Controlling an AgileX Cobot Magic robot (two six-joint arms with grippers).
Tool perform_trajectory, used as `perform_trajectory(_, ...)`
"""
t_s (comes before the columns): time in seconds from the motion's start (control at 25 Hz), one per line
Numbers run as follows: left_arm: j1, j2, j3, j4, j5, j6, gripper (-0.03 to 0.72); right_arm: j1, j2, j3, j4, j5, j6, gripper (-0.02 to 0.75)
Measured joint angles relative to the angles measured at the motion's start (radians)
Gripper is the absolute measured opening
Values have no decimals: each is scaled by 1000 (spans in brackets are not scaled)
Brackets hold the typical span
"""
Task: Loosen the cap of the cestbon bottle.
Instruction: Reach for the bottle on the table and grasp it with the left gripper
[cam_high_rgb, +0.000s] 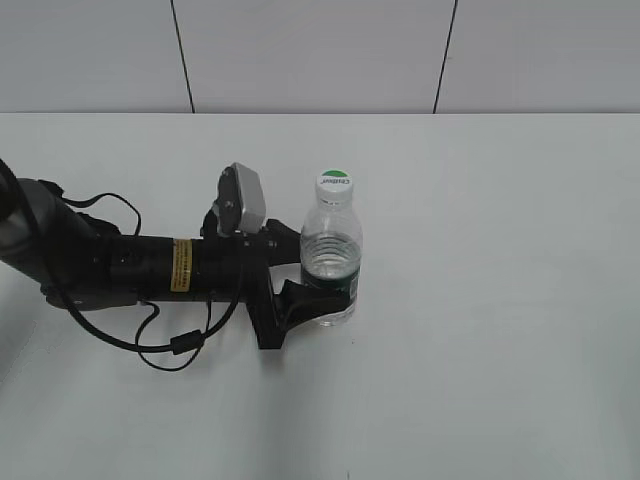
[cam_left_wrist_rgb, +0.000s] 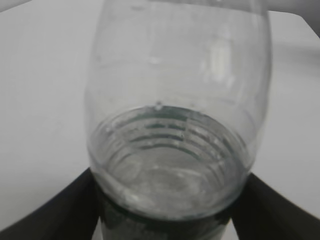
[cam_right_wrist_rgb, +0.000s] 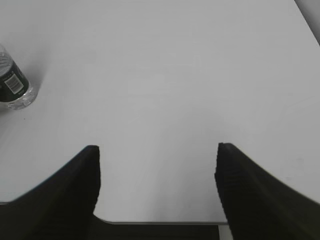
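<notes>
— What do you see behind the work surface?

— You see a pale grey wall (cam_high_rgb: 310, 55) of large panels, split by two thin dark seams.

— And below it?

— A plain white table (cam_high_rgb: 500, 300) fills your view — evenly lit, matte, with only soft shadows.

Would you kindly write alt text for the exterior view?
The left gripper is closing around the green-labelled middle of the upright cestbon bottle on a white table. Its white cap is on; the right arm is absent.

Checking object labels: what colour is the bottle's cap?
The cap is white with a green half-circle on top, clearest in the exterior view.
</notes>
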Motion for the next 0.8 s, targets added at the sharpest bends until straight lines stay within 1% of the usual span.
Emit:
perform_trajectory(0.12, 0, 0, 0, 0, 2, 0, 421, 0, 0, -1, 18, 0, 0, 551)
perform_trajectory(0.2, 0, 0, 0, 0, 2, 0, 409, 0, 5, -12, 20, -1, 0, 551)
perform_trajectory(0.32, 0, 0, 0, 0, 2, 0, 400, 0, 85, -40, 22, -43, 1, 551)
perform_trajectory(0.52, 0, 1, 0, 0, -1, 0, 395, 0, 312, -106, 22, -122, 1, 551)
perform_trajectory(0.8, 0, 3, 0, 1, -8, 0, 377, 0, 676, -260, 24, -132, 16, 551)
